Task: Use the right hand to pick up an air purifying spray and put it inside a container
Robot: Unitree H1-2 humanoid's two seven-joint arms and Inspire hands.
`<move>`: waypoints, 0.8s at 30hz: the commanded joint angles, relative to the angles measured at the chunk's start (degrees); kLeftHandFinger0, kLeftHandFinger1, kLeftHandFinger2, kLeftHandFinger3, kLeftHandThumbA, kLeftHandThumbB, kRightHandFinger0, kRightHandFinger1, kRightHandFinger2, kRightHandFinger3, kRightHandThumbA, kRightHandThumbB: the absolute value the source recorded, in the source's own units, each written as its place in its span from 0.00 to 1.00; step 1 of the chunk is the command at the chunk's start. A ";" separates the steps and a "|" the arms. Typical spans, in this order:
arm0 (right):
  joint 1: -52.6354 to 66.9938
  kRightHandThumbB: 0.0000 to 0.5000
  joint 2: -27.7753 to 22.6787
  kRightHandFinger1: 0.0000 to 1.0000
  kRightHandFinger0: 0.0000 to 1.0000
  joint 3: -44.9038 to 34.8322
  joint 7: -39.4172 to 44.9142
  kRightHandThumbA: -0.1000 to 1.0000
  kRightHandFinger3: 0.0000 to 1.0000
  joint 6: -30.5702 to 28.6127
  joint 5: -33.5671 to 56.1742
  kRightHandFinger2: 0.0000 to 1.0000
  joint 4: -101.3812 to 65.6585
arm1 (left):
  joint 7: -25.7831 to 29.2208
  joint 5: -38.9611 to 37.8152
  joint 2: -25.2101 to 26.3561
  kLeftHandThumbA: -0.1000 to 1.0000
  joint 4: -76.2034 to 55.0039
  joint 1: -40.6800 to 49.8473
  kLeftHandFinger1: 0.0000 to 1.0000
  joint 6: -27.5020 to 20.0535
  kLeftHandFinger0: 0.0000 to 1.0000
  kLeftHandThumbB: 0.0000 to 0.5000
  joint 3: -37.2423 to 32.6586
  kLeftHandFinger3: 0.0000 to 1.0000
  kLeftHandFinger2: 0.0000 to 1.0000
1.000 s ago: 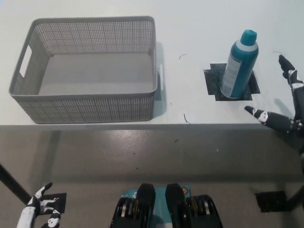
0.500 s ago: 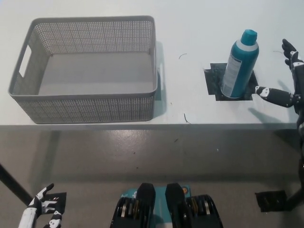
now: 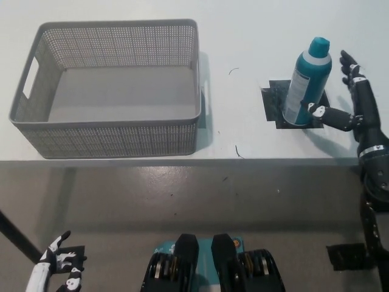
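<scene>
You moved the right hand [image 3: 352,106] in from the right edge, fingers [image 3: 320,112] spread wide and one reaching the upright spray can [image 3: 308,82] at upper right, grasp unclosed, basket [image 3: 109,131] waiting at left, left hand [image 3: 58,267] idle low.

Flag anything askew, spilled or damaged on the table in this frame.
Nothing stands out. The spray can stands upright on its black mat, the grey basket sits empty and intact, and the right robot hand is open beside the can.
</scene>
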 commanded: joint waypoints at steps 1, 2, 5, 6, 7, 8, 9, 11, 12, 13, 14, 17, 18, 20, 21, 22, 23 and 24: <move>-4.40 1.00 0.43 1.00 1.00 0.90 -1.09 0.84 1.00 -3.84 0.64 1.00 3.17 | -0.04 0.12 0.72 0.38 -1.71 0.36 0.51 -0.98 0.81 1.00 -0.32 0.93 0.59; -4.72 1.00 0.38 1.00 1.00 1.13 -0.80 0.84 1.00 -4.02 0.68 1.00 3.89 | -0.06 0.07 0.66 0.37 -1.81 0.43 0.52 -0.88 0.81 0.99 -0.36 0.93 0.59; -6.61 1.00 0.68 1.00 1.00 1.36 -0.57 0.85 1.00 -3.91 1.50 1.00 7.46 | 0.26 1.03 0.72 0.35 -2.25 0.63 0.51 -0.53 0.80 0.97 -0.48 0.93 0.59; -7.37 1.00 0.85 1.00 1.00 1.36 -0.67 0.85 1.00 -3.64 1.65 1.00 8.78 | 0.22 1.00 0.74 0.34 -2.28 0.67 0.51 -0.48 0.80 0.97 -0.50 0.94 0.59; -7.86 1.00 1.00 1.00 1.00 1.25 -0.73 0.86 1.00 -3.65 1.93 1.00 9.68 | 0.21 1.02 0.74 0.34 -2.34 0.69 0.51 -0.25 0.80 0.98 -0.49 0.94 0.59; -8.80 1.00 1.32 1.00 1.00 0.98 -0.84 0.86 1.00 -4.08 2.48 1.00 11.17 | 0.34 1.07 0.77 0.33 -2.39 0.64 0.51 -0.18 0.80 0.99 -0.38 0.94 0.58; -9.72 1.00 1.59 1.00 1.00 0.89 -1.16 0.86 1.00 -4.57 2.62 1.00 12.59 | 0.17 0.58 0.82 0.30 -2.18 0.54 0.51 -0.52 0.79 0.97 -0.36 0.94 0.58; -11.50 1.00 1.77 1.00 1.00 0.54 -0.89 0.86 1.00 -5.83 3.52 1.00 15.25 | -0.06 -0.22 0.70 0.27 -1.97 0.10 0.51 -0.52 0.80 0.99 -0.33 0.93 0.58; -11.83 1.00 1.63 1.00 1.00 0.46 -0.90 0.86 1.00 -5.92 3.66 1.00 15.67 | -0.10 -0.16 0.65 0.27 -1.97 -0.01 0.51 -0.39 0.80 0.99 -0.43 0.93 0.58; -12.23 1.00 1.58 1.00 1.00 0.49 -1.03 0.86 1.00 -5.77 3.55 1.00 16.01 | -0.18 -0.17 0.74 0.27 -1.95 -0.13 0.51 -0.37 0.80 0.99 -0.46 0.93 0.59; -12.72 1.00 1.60 1.00 1.00 0.35 -1.13 0.86 1.00 -5.80 3.74 1.00 16.79 | -0.21 -0.40 0.73 0.22 -1.89 -0.15 0.51 -0.76 0.79 0.99 -0.46 0.93 0.58; -15.04 1.00 1.66 1.00 1.00 -0.34 -1.59 0.86 1.00 -7.40 4.66 1.00 21.43 | -0.32 -0.54 0.71 0.18 -2.31 0.30 0.51 -0.32 0.80 1.00 -0.44 0.94 0.58; -15.86 1.00 1.72 1.00 1.00 -0.68 -2.19 0.85 1.00 -7.60 4.85 1.00 22.84 | -0.25 -0.44 0.53 0.16 -2.36 0.35 0.51 -0.07 0.80 1.00 -0.50 0.94 0.59; -17.74 0.96 1.81 1.00 1.00 -1.80 -4.89 0.65 1.00 -8.43 5.04 1.00 26.54 | -0.27 -0.48 0.05 0.06 -2.31 0.59 0.51 -0.23 0.80 1.00 -0.86 0.94 0.60; -18.75 0.97 2.16 1.00 1.00 -2.75 -6.66 0.56 1.00 -9.80 5.56 1.00 28.44 | -0.35 -0.52 -0.06 0.03 -2.45 0.73 0.52 0.07 0.81 1.00 -0.97 0.95 0.61; -19.12 0.96 2.35 1.00 1.00 -3.06 -7.79 0.54 1.00 -10.58 5.39 1.00 29.08 | -0.40 -0.60 -0.06 0.03 -2.57 0.77 0.52 0.38 0.81 1.00 -1.00 0.96 0.61; -20.40 0.82 3.52 1.00 1.00 -4.73 -14.55 0.06 0.99 -14.53 4.75 1.00 30.80 | -0.50 -0.80 -0.12 0.00 -2.50 0.64 0.53 0.35 0.81 1.00 -1.12 0.98 0.62; -21.58 0.81 4.00 0.81 0.84 -5.51 -18.37 0.01 0.79 -17.21 4.25 0.82 32.52 | -0.43 -1.08 -0.32 0.00 -2.19 0.37 0.53 0.07 0.81 1.00 -1.19 0.98 0.62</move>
